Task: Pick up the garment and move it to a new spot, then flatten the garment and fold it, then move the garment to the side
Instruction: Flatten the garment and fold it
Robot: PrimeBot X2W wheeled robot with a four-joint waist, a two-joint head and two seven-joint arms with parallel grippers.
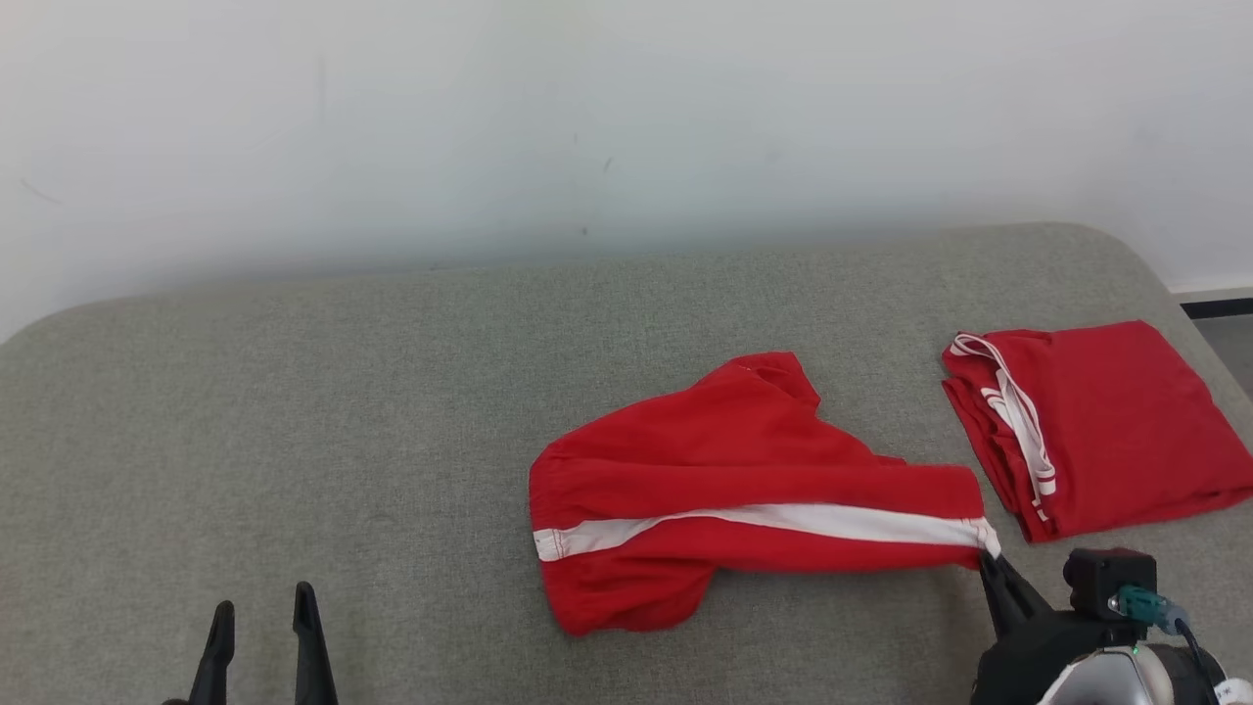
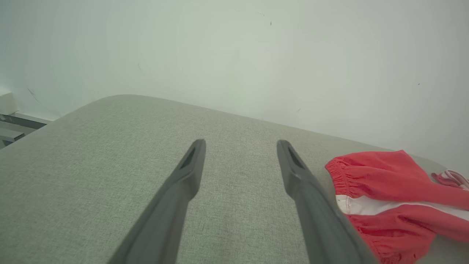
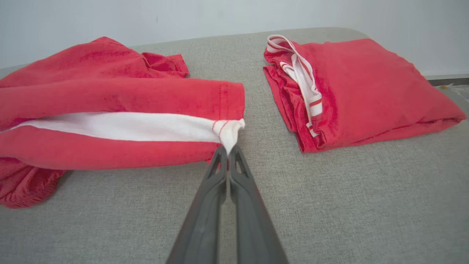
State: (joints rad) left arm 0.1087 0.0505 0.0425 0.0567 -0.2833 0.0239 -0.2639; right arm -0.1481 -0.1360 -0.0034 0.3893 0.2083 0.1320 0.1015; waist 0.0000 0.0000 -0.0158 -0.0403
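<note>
Pinching: right gripper (image 1: 984, 558), lower right, tips shut tight on garment (image 1: 724, 470) hem corner
garment: spreads left of those tips
left gripper (image 1: 262, 599): spread wide, lower left

Light: bright, soft, even; no glare. Shadows: thin, faint, under the garment (image 1: 744, 490) edges. Head view: sharp. My wrist views: wide-angle bowing at edges; my left fingers (image 2: 181, 190) soft close up; wall (image 2: 234, 55) hazy, faintly green.
</note>
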